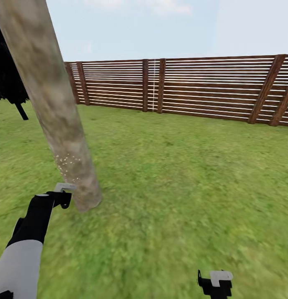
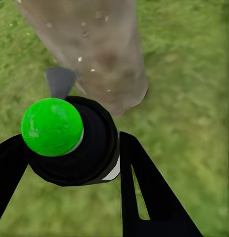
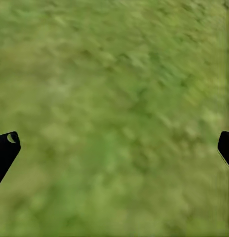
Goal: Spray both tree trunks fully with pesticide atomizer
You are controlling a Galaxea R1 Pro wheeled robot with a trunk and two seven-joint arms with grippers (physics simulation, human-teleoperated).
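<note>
Jaws of the left gripper [image 2: 69, 163] are clasping the pesticide atomizer [image 2: 77, 143] beside the speckled tree trunk [image 1: 52, 104], while the right gripper [image 3: 114, 148] is hanging spread over open grass [image 1: 181, 174].

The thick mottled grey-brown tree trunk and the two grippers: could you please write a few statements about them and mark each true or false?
1. The left gripper grips the black-topped spray bottle with a green spot. True.
2. The bottle's grey nozzle points at the thick mottled grey-brown tree trunk. True.
3. The right gripper holds a second bottle. False: it is open, with only green grass lawn beyond.
4. Pale specks dot the trunk's lower part. True.
5. The trunk stands against the brown slatted wooden fence. False: lawn separates them.
</note>
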